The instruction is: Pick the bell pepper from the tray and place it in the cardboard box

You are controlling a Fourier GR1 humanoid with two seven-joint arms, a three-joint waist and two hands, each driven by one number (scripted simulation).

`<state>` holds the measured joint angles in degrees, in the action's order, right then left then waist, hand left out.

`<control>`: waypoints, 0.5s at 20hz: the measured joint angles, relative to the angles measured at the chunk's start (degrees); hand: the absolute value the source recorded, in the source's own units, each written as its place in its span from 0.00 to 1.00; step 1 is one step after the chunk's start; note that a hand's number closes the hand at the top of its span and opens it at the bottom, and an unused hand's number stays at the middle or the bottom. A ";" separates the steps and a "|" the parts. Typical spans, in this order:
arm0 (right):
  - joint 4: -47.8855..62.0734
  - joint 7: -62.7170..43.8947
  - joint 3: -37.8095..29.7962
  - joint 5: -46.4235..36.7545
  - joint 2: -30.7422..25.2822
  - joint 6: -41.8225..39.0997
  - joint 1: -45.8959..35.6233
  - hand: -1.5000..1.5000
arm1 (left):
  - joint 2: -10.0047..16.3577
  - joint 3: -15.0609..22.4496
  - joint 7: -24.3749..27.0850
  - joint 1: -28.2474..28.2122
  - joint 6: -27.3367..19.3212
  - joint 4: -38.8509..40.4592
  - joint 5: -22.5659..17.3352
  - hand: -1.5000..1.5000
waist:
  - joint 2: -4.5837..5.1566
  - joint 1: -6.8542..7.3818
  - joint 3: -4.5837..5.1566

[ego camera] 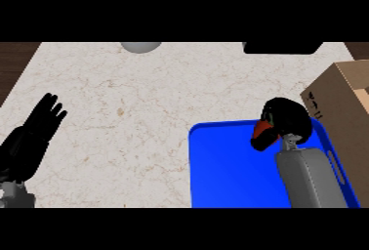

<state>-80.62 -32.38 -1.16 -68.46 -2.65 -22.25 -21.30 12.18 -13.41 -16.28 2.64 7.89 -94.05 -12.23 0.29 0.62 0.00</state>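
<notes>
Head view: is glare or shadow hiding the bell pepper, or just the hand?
Head view: even light, no glare on the blue tray; the bell pepper is hidden mostly by the right hand curled round it, not by shadow.

counter (144, 107): pale stone look, cream with thin brown veins, smooth, matt.
wood border (14, 63): dark brown with a faint grain, dull.
tray (223, 171): bright blue, plastic look, smooth, an even colour with a slightly darker raised rim.
cardboard box (346, 93): brown cardboard, matt and papery, black printed marks on one side.
bell pepper (262, 131): red-orange skin, smooth; only a small part shows.
left hand (36, 132) and right hand (288, 114): black, matt, no shine.
right forearm (314, 178): grey hard casing, smooth, soft sheen.
round thing (140, 46): grey, smooth, matt.
dark thing (282, 47): flat black; material cannot be told.
</notes>
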 measured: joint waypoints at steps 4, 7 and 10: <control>-1.59 -4.79 -0.07 -2.08 0.92 1.25 -5.22 1.00 | -0.66 0.65 -1.03 0.15 -0.89 -0.91 0.54 0.50 | -0.21 -0.20 0.00; -5.10 -7.41 0.60 -3.44 0.80 0.47 -8.79 1.00 | -0.58 0.36 -0.84 1.04 -1.01 0.26 0.57 0.50 | -0.30 -0.45 0.02; -10.84 -11.44 1.62 -5.42 0.91 -1.50 -12.01 1.00 | -0.41 0.32 -1.15 -0.19 -0.77 -0.90 0.57 0.50 | -0.52 -0.54 0.03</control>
<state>-91.45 -43.82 0.46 -73.88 -1.75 -23.75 -33.31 11.76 -13.10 -17.42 2.45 7.11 -94.95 -11.66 -0.23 0.08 0.03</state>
